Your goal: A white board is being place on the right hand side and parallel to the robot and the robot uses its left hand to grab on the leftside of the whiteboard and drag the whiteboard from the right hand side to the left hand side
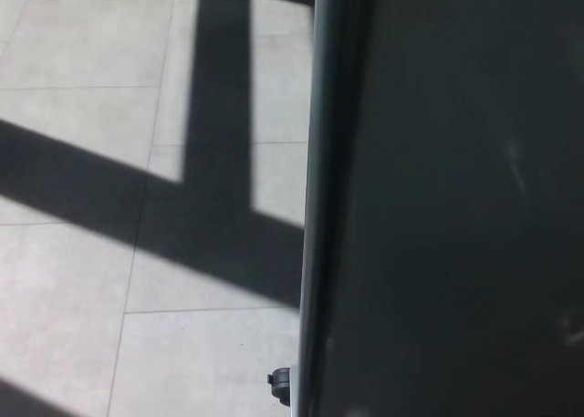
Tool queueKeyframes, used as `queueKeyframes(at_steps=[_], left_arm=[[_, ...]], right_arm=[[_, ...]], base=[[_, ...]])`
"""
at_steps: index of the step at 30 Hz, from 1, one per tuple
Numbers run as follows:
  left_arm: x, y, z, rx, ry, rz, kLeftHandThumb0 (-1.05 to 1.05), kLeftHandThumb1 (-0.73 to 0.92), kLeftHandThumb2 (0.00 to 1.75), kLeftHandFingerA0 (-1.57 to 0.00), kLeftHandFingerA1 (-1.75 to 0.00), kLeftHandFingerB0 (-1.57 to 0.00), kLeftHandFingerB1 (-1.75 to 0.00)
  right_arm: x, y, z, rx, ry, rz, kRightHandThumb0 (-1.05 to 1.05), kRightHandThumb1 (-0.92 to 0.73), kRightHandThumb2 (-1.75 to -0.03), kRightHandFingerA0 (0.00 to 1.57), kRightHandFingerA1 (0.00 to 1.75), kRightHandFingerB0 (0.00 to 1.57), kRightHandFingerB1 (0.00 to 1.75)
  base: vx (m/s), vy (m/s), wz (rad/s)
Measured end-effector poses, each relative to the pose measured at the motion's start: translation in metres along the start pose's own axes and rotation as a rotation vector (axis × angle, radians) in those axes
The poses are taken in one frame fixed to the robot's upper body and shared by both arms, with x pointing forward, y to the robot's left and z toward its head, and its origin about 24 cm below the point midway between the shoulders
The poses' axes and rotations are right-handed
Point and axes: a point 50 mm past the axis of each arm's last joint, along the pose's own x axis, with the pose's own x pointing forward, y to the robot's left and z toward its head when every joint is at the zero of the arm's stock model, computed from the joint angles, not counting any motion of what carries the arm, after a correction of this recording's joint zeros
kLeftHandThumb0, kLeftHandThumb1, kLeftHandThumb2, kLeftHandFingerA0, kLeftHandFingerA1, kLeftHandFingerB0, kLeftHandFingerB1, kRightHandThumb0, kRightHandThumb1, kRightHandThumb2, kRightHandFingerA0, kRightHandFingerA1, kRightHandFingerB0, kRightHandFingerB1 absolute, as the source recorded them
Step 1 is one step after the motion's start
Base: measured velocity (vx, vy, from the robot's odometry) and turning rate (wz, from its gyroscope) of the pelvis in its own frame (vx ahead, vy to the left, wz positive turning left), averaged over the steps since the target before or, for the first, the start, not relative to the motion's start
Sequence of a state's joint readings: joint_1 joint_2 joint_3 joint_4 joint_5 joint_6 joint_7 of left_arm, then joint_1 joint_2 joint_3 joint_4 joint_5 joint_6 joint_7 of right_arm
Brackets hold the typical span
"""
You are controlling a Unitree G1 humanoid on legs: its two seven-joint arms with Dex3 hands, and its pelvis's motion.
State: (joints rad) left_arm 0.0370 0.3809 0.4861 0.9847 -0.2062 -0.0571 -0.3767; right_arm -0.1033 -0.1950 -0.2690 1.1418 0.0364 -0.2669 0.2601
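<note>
Seemingly the grab has not begun; the board (456,207) fills the picture's right, dark in shade, its left edge (315,207) upright over the tiled floor (91,298); neither hand shows, so their state is unknowable; next, the left hand must reach that edge.

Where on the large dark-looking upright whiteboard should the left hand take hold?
On the rounded grey left edge frame of the large dark-looking upright whiteboard, probably coming from the tiled floor side. That edge runs top to bottom, exposed and narrow enough to wrap. Neither hand is in view.
</note>
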Motion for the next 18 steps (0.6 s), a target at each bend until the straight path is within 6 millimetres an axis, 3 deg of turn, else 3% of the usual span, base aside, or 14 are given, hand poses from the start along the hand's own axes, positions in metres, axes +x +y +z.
queueKeyframes(at_steps=[1, 2, 4, 6, 7, 8, 11, 14, 16, 18], left_arm=[[0.000, -0.001, 0.000, -0.004, -0.008, -0.011, -0.16, 0.54, 0.92, -0.28, -0.54, -0.09, -0.44], [0.000, -0.002, 0.001, -0.006, -0.016, -0.023, -0.25, 0.68, 0.66, -0.31, -0.39, -0.21, -0.32], [0.000, -0.004, 0.001, -0.002, -0.028, -0.047, -0.24, 0.70, 0.63, -0.35, -0.47, -0.21, -0.30], [0.000, -0.007, 0.006, 0.018, -0.056, -0.083, -0.24, 0.66, 0.65, -0.29, -0.45, -0.20, -0.33], [0.001, -0.010, 0.010, 0.030, -0.073, -0.101, -0.19, 0.50, 0.91, -0.28, -0.57, -0.09, -0.45], [0.002, -0.015, 0.019, 0.061, -0.114, -0.139, -0.31, 0.66, 0.65, -0.25, -0.40, -0.19, -0.32], [0.004, -0.029, 0.041, 0.122, -0.205, -0.212, -0.28, 0.66, 0.66, -0.11, -0.36, -0.14, -0.31], [0.006, -0.049, 0.080, 0.165, -0.339, -0.317, -0.22, 0.69, 0.66, -0.06, -0.35, -0.17, -0.32], [0.004, -0.063, 0.106, 0.192, -0.419, -0.382, -0.37, 0.57, 0.64, -0.26, -0.38, -0.29, -0.34], [-0.001, -0.077, 0.129, 0.237, -0.488, -0.438, -0.29, 0.59, 0.63, -0.20, -0.39, -0.25, -0.33]], right_arm=[[-0.001, -0.001, 0.000, 0.018, -0.014, -0.005, -0.43, -0.59, -0.59, 0.90, 0.58, 0.48, 0.38], [-0.001, -0.001, 0.000, 0.037, -0.027, -0.008, -0.42, -0.62, -0.59, 0.88, 0.57, 0.44, 0.36], [-0.002, -0.003, 0.001, 0.062, -0.046, -0.012, -0.42, -0.63, -0.60, 0.88, 0.53, 0.41, 0.34], [-0.003, -0.005, 0.000, 0.083, -0.058, -0.012, -0.41, -0.69, -0.61, 0.84, 0.50, 0.36, 0.32], [-0.004, -0.005, -0.001, 0.087, -0.062, -0.011, -0.41, -0.72, -0.62, 0.82, 0.49, 0.33, 0.32], [-0.005, -0.006, 0.000, 0.088, -0.073, -0.005, -0.46, -0.74, -0.62, 0.81, 0.47, 0.31, 0.31], [-0.006, -0.008, 0.003, 0.043, -0.101, -0.006, -0.47, -0.78, -0.64, 0.86, 0.48, 0.28, 0.30], [-0.007, -0.011, 0.007, -0.005, -0.136, -0.019, -0.47, -0.79, -0.64, 0.88, 0.47, 0.28, 0.30], [-0.007, -0.012, 0.010, -0.029, -0.157, -0.024, -0.48, -0.76, -0.63, 0.90, 0.47, 0.32, 0.30], [-0.008, -0.013, 0.012, -0.049, -0.174, -0.029, -0.46, -0.77, -0.64, 0.90, 0.47, 0.31, 0.30]], base=[[0.00, 0.000, 0.00], [0.00, 0.000, 0.00], [0.00, 0.000, 0.00], [0.00, 0.000, 0.00], [0.01, 0.002, 0.06], [0.00, 0.000, 0.00], [0.00, 0.000, 0.00], [0.00, 0.000, 0.00], [0.00, 0.000, 0.00], [0.00, 0.000, 0.00]])
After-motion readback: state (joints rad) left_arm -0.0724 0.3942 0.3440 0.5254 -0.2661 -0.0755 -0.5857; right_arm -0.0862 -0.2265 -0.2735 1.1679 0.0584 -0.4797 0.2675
